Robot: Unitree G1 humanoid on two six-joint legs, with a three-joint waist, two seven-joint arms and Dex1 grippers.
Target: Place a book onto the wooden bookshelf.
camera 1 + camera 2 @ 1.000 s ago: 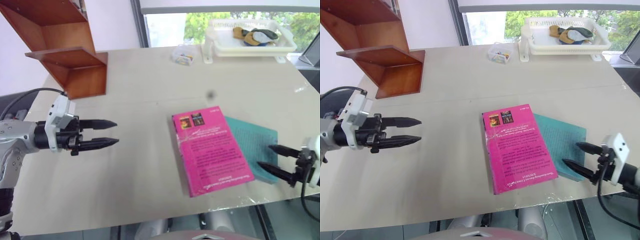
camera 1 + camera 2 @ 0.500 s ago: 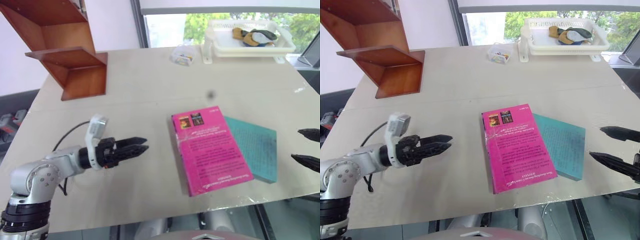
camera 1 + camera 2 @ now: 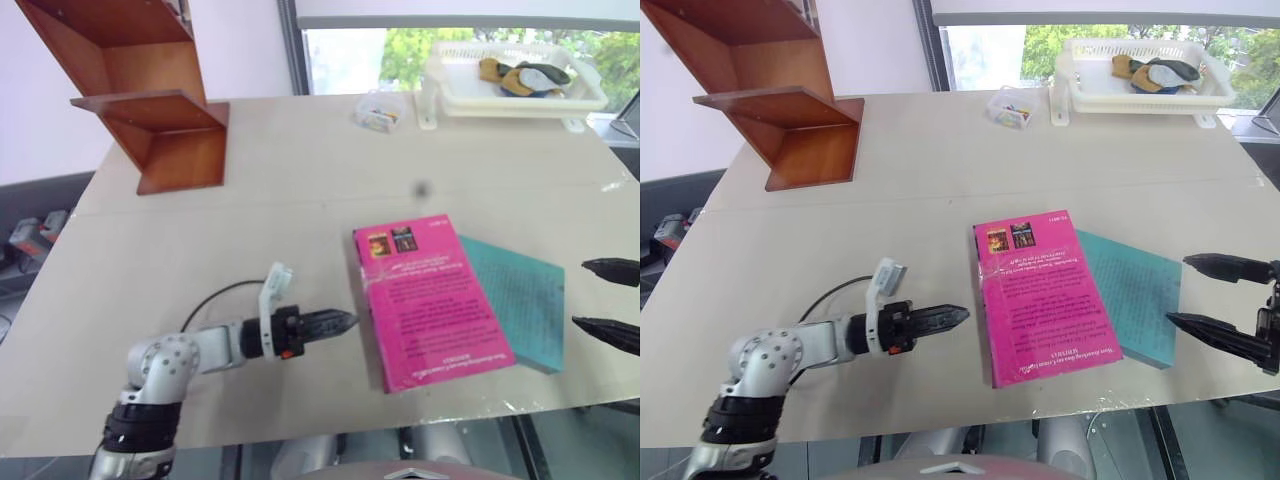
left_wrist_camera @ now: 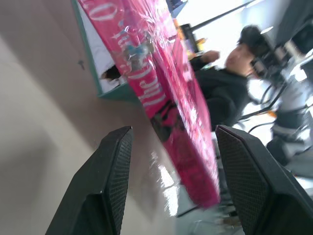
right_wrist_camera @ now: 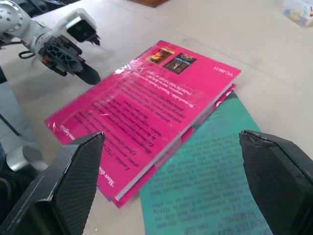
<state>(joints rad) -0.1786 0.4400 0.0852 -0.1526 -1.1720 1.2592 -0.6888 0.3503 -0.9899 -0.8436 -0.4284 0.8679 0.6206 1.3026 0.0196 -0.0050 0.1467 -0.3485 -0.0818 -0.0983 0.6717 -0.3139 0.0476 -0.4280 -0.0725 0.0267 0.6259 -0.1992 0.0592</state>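
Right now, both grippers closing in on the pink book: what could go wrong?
1. The book lies partly on the teal book; a grab may drag both.
2. The left gripper points level at the spine, low over the table; it may just push the book to the right.
3. The wooden bookshelf stands far off; a long carry.

We see a beige table (image 3: 940,190) carrying the wooden bookshelf (image 3: 770,100) at its far left corner, a white basket (image 3: 1145,85) and small clear box (image 3: 1012,106) along the far edge, and the pink book (image 3: 1040,295) overlapping a teal book (image 3: 1140,295) near the front edge.
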